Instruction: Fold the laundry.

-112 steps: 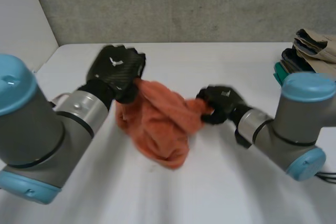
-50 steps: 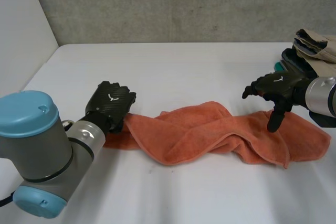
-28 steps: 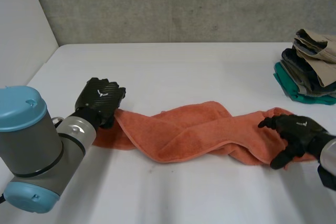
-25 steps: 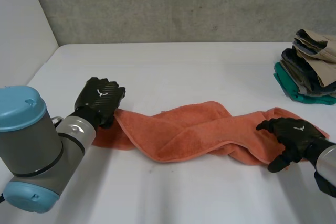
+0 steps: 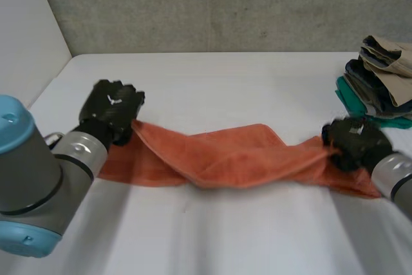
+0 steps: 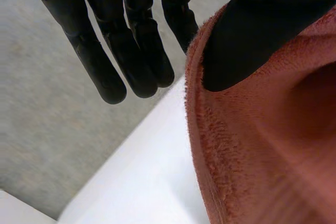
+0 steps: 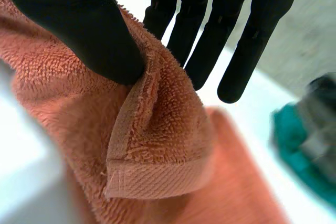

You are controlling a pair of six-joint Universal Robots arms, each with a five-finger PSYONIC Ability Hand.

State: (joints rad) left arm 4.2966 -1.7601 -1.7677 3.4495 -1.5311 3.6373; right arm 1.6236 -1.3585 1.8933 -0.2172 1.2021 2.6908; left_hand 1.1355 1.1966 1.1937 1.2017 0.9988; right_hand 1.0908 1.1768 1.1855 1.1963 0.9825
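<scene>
Near the left edge of the desk [image 5: 219, 82], the left hand [image 5: 113, 109] pinches one end of the orange towel [image 5: 225, 158], its thumb pressed onto the cloth's edge against straight fingers. From there the towel runs as a long, twisted band across the middle of the desk, doubled over itself rather than spread flat. At its other end the right hand [image 5: 353, 143] clamps a hemmed corner between thumb and fingers, near the stack of folded clothes [image 5: 380, 75] at the desk's right edge. The task looks to be at an early stage. The towel is drawn out lengthwise, but flattening it and making every neat fold remain.
</scene>
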